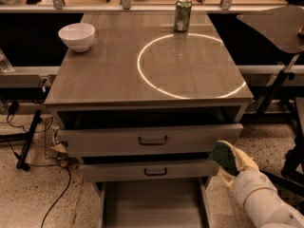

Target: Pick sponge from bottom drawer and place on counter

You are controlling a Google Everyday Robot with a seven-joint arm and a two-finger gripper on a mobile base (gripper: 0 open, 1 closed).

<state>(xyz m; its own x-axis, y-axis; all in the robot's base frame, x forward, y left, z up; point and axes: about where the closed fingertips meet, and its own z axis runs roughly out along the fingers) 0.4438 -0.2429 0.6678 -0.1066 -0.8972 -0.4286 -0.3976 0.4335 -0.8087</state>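
Observation:
The sponge (220,156), dark green, is held in the air by my gripper (231,161) at the lower right. It sits beside the right end of the middle drawer and below the counter's (109,70) front edge. The gripper is shut on the sponge, and the white arm runs off to the bottom right corner. The bottom drawer (152,205) is pulled out furthest, a flat grey tray with nothing showing in it. The counter bears a large white circle (190,65).
A green drink can (183,14) stands at the back of the counter on the circle's rim. A white bowl (77,35) sits at the back left. Two upper drawers with dark handles (153,140) stand partly open. A table and stand are at the right.

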